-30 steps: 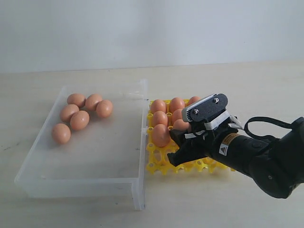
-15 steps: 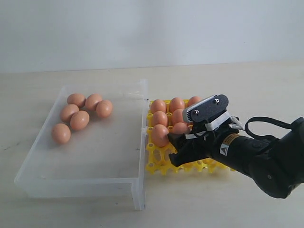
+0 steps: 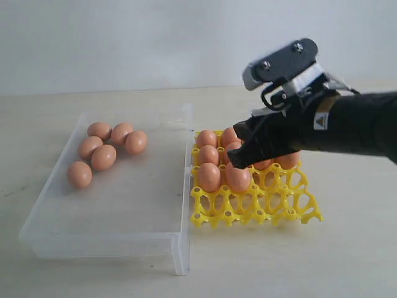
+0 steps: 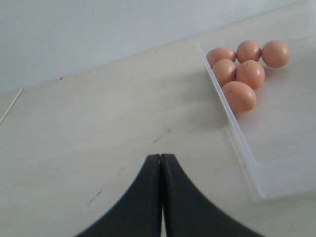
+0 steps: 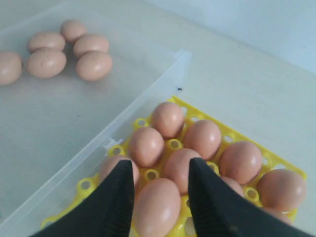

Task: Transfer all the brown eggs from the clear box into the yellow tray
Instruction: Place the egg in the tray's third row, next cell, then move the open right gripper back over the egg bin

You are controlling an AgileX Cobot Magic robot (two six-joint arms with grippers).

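- Left gripper (image 4: 161,157): its two black fingers (image 4: 140,202) are pressed flat together with no gap and hold nothing. Bare pale table (image 4: 74,138) lies beneath them.
- Clear box (image 3: 105,243): ahead of the left fingertips and off to one side, well apart from them. It stands on the table, its long side just beside the yellow tray.
- Brown eggs (image 3: 103,157): six lie loose in a cluster in the box's far corner, touching one another, well away from both pairs of fingers.
- Yellow tray (image 3: 273,205): directly below the right fingers. Brown eggs fill its far cups; the near cups are bare lattice.
- Right gripper (image 5: 159,163): it hangs above the tray, clear of the eggs. Its black ridged fingers (image 5: 118,207) stand moderately apart and hold nothing. One egg (image 5: 157,207) seated in a tray cup shows through the gap between them, and others sit just beyond the fingertips.
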